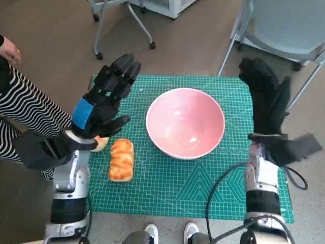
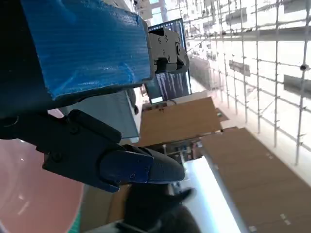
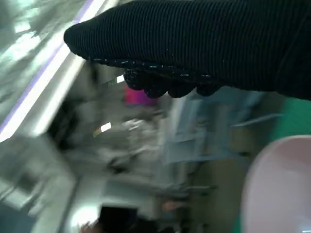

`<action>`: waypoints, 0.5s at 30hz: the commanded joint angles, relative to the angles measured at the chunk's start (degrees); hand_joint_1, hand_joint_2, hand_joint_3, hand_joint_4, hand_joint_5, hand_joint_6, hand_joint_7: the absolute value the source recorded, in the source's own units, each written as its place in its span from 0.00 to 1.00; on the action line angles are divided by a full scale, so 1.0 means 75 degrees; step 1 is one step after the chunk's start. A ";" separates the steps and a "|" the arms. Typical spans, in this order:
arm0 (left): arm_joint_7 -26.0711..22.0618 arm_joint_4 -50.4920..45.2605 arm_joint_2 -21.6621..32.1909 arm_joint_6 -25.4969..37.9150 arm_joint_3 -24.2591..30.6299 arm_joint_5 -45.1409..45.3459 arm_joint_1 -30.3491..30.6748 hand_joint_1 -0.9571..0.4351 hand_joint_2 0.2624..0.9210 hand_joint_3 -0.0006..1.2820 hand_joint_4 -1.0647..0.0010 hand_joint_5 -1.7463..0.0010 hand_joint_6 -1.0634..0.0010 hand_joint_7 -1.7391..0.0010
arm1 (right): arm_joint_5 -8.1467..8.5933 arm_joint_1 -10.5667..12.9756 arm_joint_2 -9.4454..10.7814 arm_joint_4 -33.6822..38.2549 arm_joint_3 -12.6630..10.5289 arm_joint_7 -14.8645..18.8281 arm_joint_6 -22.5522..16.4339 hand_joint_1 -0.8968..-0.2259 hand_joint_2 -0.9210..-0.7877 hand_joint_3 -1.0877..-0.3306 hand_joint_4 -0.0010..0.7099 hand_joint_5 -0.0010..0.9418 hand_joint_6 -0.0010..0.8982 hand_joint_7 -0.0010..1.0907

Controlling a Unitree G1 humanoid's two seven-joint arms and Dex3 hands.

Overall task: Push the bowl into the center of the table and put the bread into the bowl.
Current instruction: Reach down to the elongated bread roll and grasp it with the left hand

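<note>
On the green cutting mat (image 1: 193, 188) covering the desk, the pink bowl (image 1: 185, 122) sits near the middle, empty. Just beside it, the bread (image 1: 121, 159) lies nearer the left arm. Above the mat, the left hand (image 1: 104, 99) hovers with fingers spread, holding nothing. Beyond the bowl, the right hand (image 1: 266, 99) is raised, fingers extended and empty.

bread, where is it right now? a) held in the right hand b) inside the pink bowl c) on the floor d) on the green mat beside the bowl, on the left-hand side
d: the bread lies on the green mat, apart from the empty pink bowl, just below the left hand.
</note>
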 commanded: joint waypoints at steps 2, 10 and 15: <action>-0.0984 0.0331 0.0965 -0.0954 -0.0037 0.0363 -0.0682 0.24 1.00 0.13 0.93 0.98 1.00 0.75 | 0.0265 0.0821 -0.0292 -0.1556 0.0311 0.0494 0.0669 0.25 0.00 0.51 0.26 0.02 0.14 0.46; -0.2507 0.1341 0.2091 -0.1999 -0.0070 0.0401 -0.1315 0.31 0.96 0.09 0.91 0.98 1.00 0.72 | 0.0133 0.1107 -0.0433 -0.2201 0.0307 0.0365 0.1024 0.27 0.00 0.51 0.26 0.01 0.14 0.47; -0.3022 0.1869 0.2519 -0.2576 -0.0169 0.0534 -0.1588 0.35 0.92 0.06 0.87 0.97 1.00 0.65 | 0.0096 0.1172 -0.0431 -0.2361 0.0295 0.0220 0.1226 0.27 0.00 0.50 0.26 0.01 0.13 0.47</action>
